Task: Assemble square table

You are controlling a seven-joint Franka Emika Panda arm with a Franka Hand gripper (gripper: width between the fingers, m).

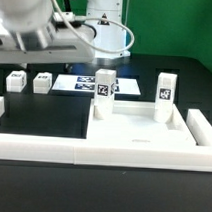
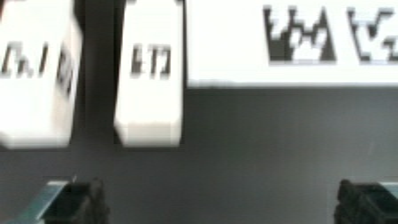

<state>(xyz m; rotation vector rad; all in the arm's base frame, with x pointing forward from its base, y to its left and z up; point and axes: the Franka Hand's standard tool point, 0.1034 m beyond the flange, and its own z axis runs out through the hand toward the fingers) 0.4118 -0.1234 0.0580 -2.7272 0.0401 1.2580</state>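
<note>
The white square tabletop [image 1: 133, 130] lies at the exterior view's right. Two white tagged legs [image 1: 105, 90] [image 1: 165, 92] stand upright at its far corners. Two more legs [image 1: 15, 82] [image 1: 42, 83] lie loose on the black table at the left. My gripper [image 1: 34, 53] hovers above and just in front of them. In the wrist view the two loose legs [image 2: 36, 85] [image 2: 151, 75] lie side by side ahead of my gripper [image 2: 217, 205]. Its dark fingertips [image 2: 63, 200] stand wide apart with only bare table between them.
The marker board [image 1: 83, 84] lies flat behind the tabletop, right of the loose legs; it also shows in the wrist view [image 2: 302, 40]. The long low white border wall [image 1: 52, 147] runs along the front and up both sides [image 1: 203, 128].
</note>
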